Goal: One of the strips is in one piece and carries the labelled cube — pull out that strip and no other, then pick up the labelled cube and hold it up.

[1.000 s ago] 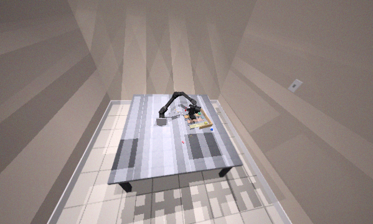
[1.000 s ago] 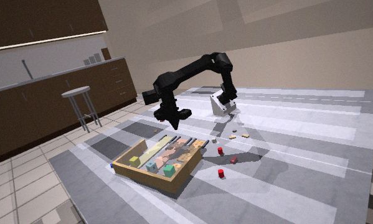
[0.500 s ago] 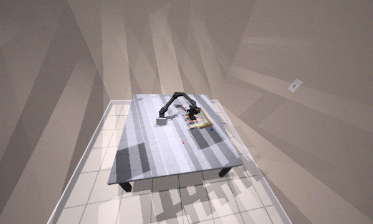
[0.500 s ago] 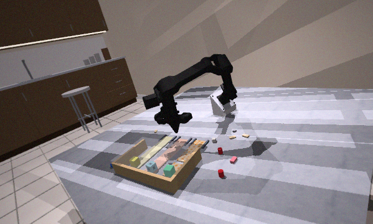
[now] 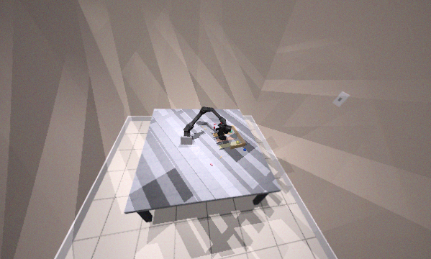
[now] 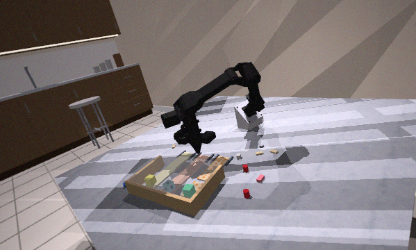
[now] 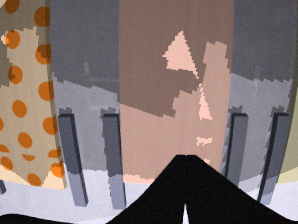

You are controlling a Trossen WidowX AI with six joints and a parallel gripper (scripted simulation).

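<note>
Top: the arm (image 5: 204, 115) reaches over the tray (image 5: 241, 142) near the table's far right edge.

Exterior: the gripper (image 6: 197, 151), pressed together on nothing, points at the pink strip's (image 6: 190, 170) far end; the labelled cube (image 6: 169, 185) sits at its near end.

Wrist: the strip (image 7: 174, 63) lies ahead between dark bars (image 7: 72, 156).

This is a kitchen. In the exterior view a long counter (image 6: 65, 101) of dark brown cabinets with drawer fronts runs along the left wall, topped by a pale worktop. Dark wall cupboards (image 6: 48, 24) hang above it, and a thin upright faucet (image 6: 30, 77) rises from the worktop. A round-seated metal stool (image 6: 89, 118) stands on the pale tiled floor (image 6: 30, 205) before the counter. The grey striped table (image 6: 315, 167) fills the room's middle.
</note>
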